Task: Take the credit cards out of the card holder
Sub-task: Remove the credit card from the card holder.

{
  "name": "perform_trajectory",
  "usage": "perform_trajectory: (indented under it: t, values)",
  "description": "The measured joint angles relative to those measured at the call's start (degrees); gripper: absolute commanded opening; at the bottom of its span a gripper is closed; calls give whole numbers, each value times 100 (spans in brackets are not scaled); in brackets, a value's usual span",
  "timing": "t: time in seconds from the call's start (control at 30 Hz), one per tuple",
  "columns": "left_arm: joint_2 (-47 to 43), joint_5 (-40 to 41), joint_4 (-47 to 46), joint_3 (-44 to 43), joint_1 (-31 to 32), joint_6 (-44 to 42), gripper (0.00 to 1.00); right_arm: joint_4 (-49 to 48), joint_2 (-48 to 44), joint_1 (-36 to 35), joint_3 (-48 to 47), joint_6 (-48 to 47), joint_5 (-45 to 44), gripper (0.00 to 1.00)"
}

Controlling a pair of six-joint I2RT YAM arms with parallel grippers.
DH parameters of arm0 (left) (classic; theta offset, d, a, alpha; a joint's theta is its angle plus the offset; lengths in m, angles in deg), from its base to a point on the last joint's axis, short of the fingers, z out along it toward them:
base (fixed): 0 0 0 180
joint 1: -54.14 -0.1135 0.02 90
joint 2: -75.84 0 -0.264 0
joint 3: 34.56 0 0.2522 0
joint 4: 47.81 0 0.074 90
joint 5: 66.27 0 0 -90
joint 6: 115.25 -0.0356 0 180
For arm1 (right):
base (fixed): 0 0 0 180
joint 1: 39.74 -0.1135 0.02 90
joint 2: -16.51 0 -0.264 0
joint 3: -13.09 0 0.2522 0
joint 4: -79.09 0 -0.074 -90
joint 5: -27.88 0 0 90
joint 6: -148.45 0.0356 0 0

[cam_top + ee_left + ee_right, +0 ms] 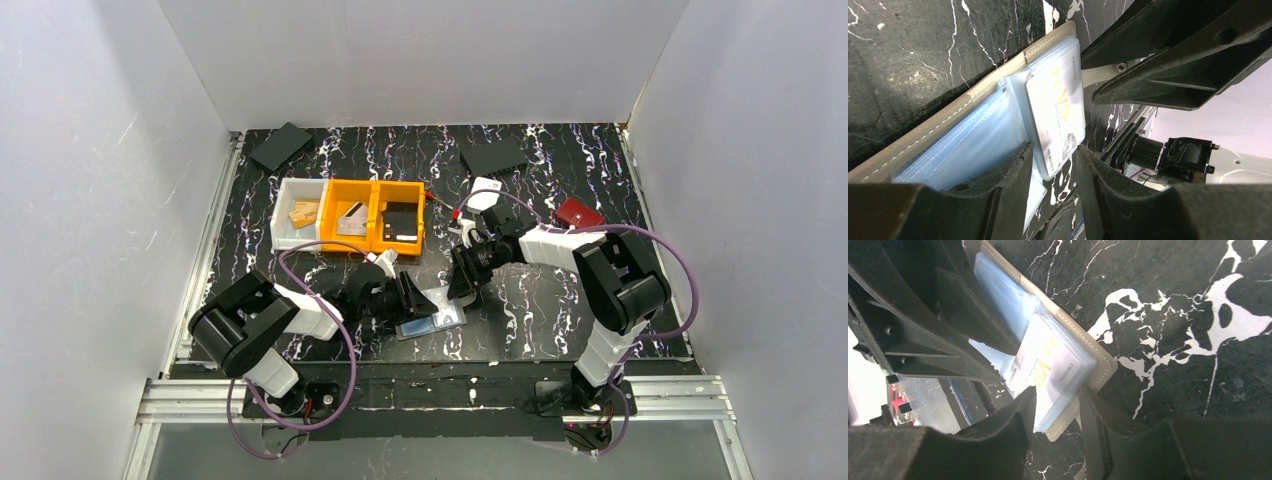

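The right half of the card holder [432,318], lying open near the table's [560,320] front edge with its long axis running arm to arm, is straddled: left gripper [1053,155] half-parted around a credit card's [1055,110] corner, right gripper [1055,400] likewise at the farther end, neither clamped.

Small print on credit card [1055,110] blurred
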Motion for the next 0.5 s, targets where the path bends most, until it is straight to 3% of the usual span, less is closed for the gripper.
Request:
perform_trajectory:
  t: [0.5]
  values:
    - [52,-44,-96,9,-13,24,38,-208,140,46,87,175,459,44]
